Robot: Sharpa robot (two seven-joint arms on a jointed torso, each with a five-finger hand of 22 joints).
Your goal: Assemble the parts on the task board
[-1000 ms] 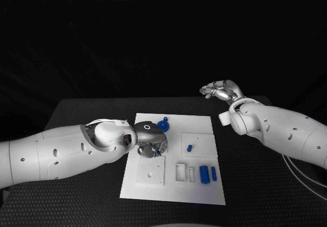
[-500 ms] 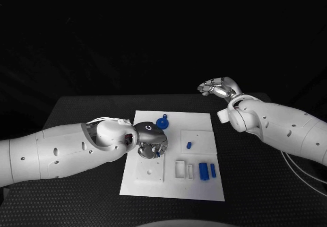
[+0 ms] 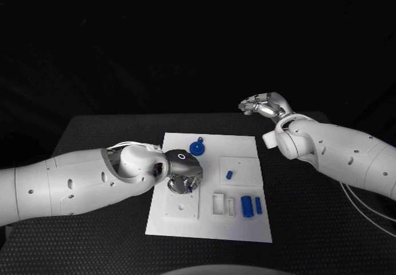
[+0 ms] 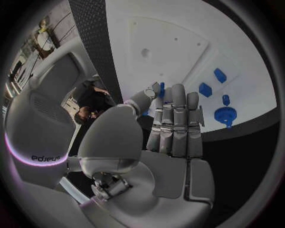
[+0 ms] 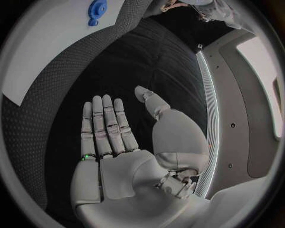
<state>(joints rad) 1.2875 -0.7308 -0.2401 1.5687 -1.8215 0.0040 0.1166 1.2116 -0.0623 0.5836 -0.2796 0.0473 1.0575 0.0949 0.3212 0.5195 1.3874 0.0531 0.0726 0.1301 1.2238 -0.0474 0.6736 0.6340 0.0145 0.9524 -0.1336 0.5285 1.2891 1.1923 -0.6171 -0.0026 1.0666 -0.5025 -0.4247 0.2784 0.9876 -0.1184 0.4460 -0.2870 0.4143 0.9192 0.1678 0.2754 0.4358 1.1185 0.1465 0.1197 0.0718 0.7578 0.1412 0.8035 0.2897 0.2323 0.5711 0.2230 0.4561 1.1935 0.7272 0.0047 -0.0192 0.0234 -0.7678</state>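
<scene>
The white task board (image 3: 248, 150) lies in the middle of the black table. My left hand (image 3: 183, 172) hovers over the board's left half and pinches a small blue part (image 4: 161, 89) between thumb and fingers (image 4: 176, 118); that part (image 3: 191, 183) peeks out under the hand. A round blue part (image 3: 197, 149) sits near the board's far edge, and a small blue peg (image 3: 229, 174) stands at mid-board. Two long blue parts (image 3: 250, 206) lie at the near right. My right hand (image 3: 265, 106) is raised beyond the board's far right corner, half open, fingers together and loosely curled, holding nothing (image 5: 113, 137).
A raised white plate with holes (image 3: 183, 207) lies on the board just below my left hand, next to two empty rectangular slots (image 3: 222, 206). Black table (image 3: 99, 143) surrounds the board. The round blue part (image 5: 97, 8) and a board corner (image 5: 42, 52) appear in the right wrist view.
The whole picture has shifted slightly. My left hand with the blue part has edged a little towards the near plate. The right hand has barely moved.
</scene>
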